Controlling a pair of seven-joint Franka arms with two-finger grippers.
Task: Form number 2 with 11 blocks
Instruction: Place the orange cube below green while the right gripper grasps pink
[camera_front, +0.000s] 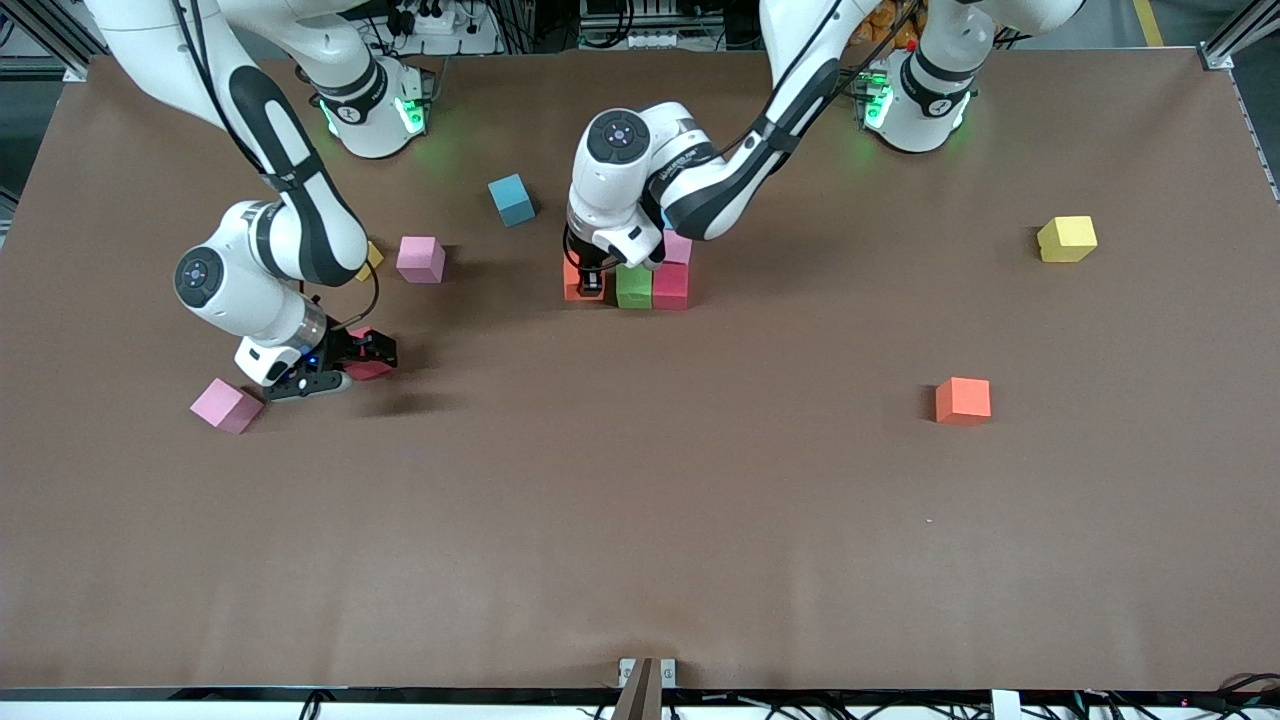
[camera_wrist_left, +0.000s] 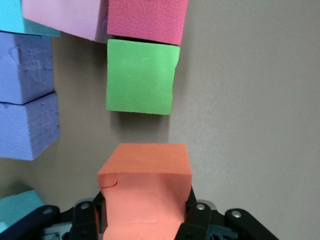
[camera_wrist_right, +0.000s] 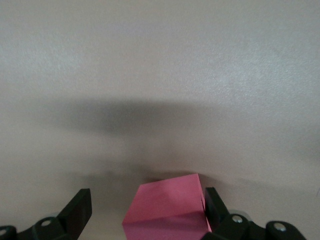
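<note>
Centrally, the left gripper (camera_front: 590, 283) was seen closed on an orange block (camera_wrist_left: 145, 195), held in line with the green block (camera_wrist_left: 141, 76) but separated from it by a gap. The right gripper (camera_front: 362, 360), near the right arm's end, was spread wide around a red block (camera_wrist_right: 167, 210), one finger touching.
</note>
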